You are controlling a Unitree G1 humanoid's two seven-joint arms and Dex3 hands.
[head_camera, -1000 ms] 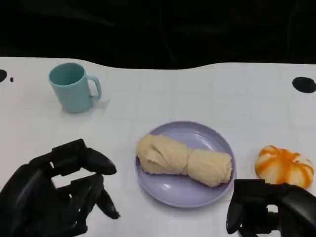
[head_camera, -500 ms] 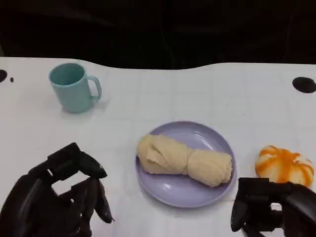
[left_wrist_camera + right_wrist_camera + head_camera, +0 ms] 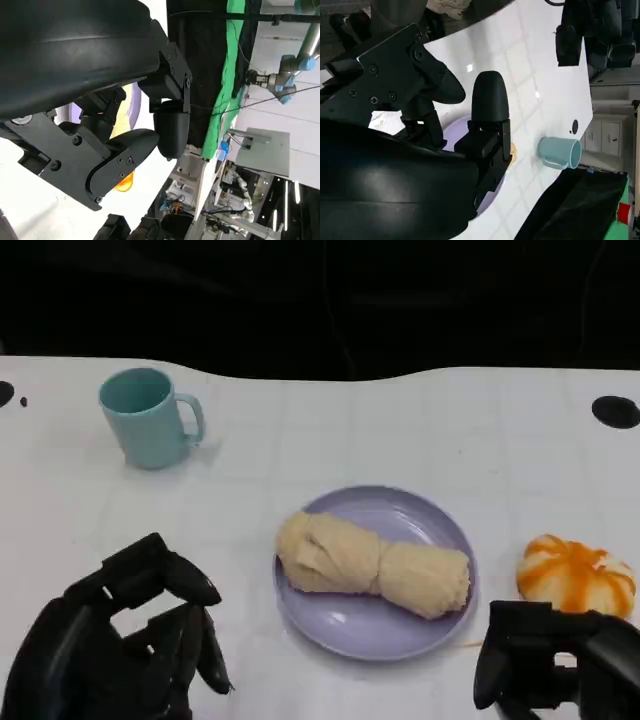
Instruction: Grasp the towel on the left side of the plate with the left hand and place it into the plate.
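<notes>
We note the towel (image 3: 373, 568) lying across the plate (image 3: 350, 625) near the tabletop's front edge. Left hand (image 3: 120, 640) empty, fingers apart, at front-left corner. Right hand (image 3: 560, 670) empty.

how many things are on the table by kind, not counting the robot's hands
towel: 1, rolled, lying in the plate
plate: 1, lilac
mug: 1, light blue
pumpkin: 1, orange and white
total: 4
</notes>
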